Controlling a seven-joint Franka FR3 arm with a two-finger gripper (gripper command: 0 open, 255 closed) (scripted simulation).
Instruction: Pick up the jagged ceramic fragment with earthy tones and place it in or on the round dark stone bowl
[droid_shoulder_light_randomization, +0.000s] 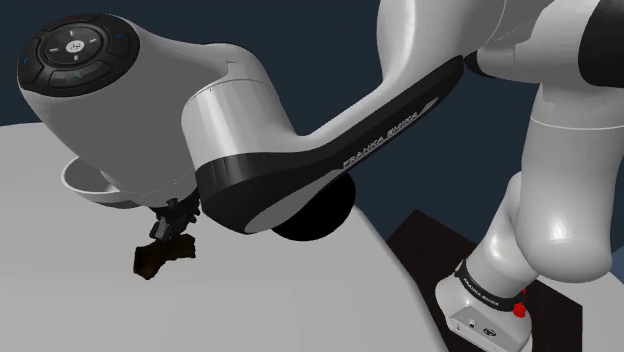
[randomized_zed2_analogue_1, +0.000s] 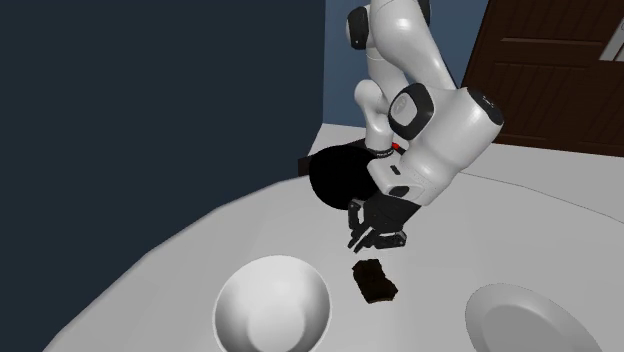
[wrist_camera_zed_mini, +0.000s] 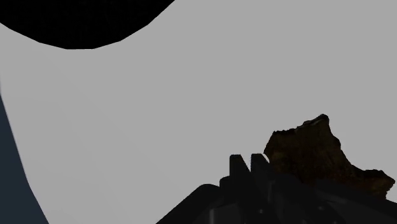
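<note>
Nearest in 2nd ext view: white bowl (randomized_zed2_analogue_1: 270, 305) & grey plate (randomized_zed2_analogue_1: 520, 320), both cut by frame edge. Next, brown jagged fragment (randomized_zed2_analogue_1: 375, 281) on table (randomized_zed2_analogue_1: 230, 240), unheld; gripper (randomized_zed2_analogue_1: 368, 240) just over it, contact unclear. Wrist view: tips abt meeting, nothing btwn, fragment beside them, part hidden by gripper. Beyond, dark bowl (randomized_zed2_analogue_1: 335, 180), partly behind arm (randomized_zed2_analogue_1: 450, 130); in shoulder view arm covers most of it.

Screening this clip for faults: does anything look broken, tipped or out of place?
Only the jagged brown fragment, a broken-looking piece lying loose on the white table between the white bowl and grey plate, just below the gripper. Nothing looks tipped or spilled.
</note>
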